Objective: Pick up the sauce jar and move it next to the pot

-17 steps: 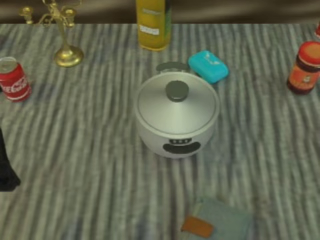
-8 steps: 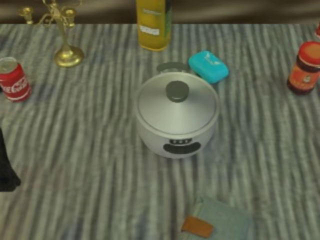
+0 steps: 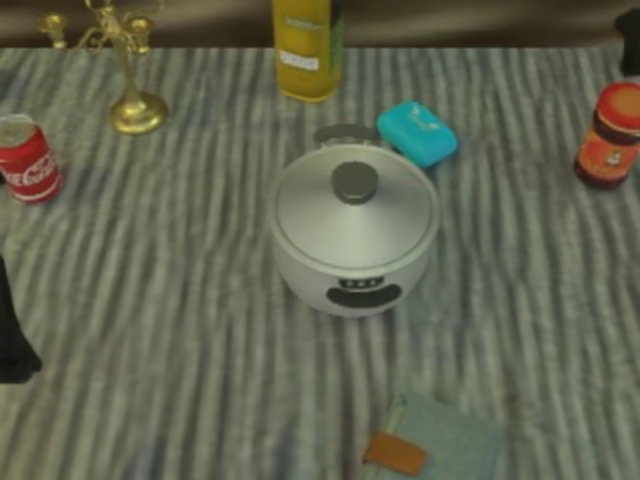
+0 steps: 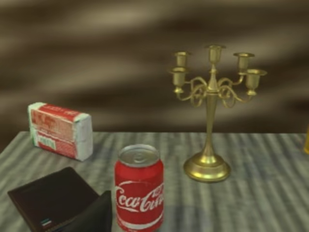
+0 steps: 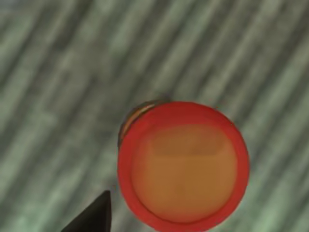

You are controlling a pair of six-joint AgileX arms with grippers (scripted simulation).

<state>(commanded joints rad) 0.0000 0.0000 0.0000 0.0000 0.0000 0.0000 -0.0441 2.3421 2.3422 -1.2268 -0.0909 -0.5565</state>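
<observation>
The sauce jar [image 3: 609, 136], red-lidded with an orange label, stands upright at the table's right edge. Well to its left, the big silver pot [image 3: 354, 228] with its dark knob sits mid-table. My right gripper [image 3: 630, 42] shows as a dark shape in the far right corner, just beyond the jar. In the right wrist view the jar's lid [image 5: 183, 164] lies straight below, with one dark fingertip [image 5: 96, 217] off to its side, apart from it; the gripper is open and holds nothing. My left gripper [image 3: 12, 345] is parked open at the left edge.
A tall yellow bottle [image 3: 308, 45] and a teal box [image 3: 418, 132] stand behind the pot. A gold candlestick [image 3: 130, 80] and a red soda can [image 3: 28, 158] are at the far left. A grey cloth pouch [image 3: 445, 445] lies at the front.
My right arm has come into the top view's far right corner, above the jar's side of the table. Jar, pot and left arm have not moved.
</observation>
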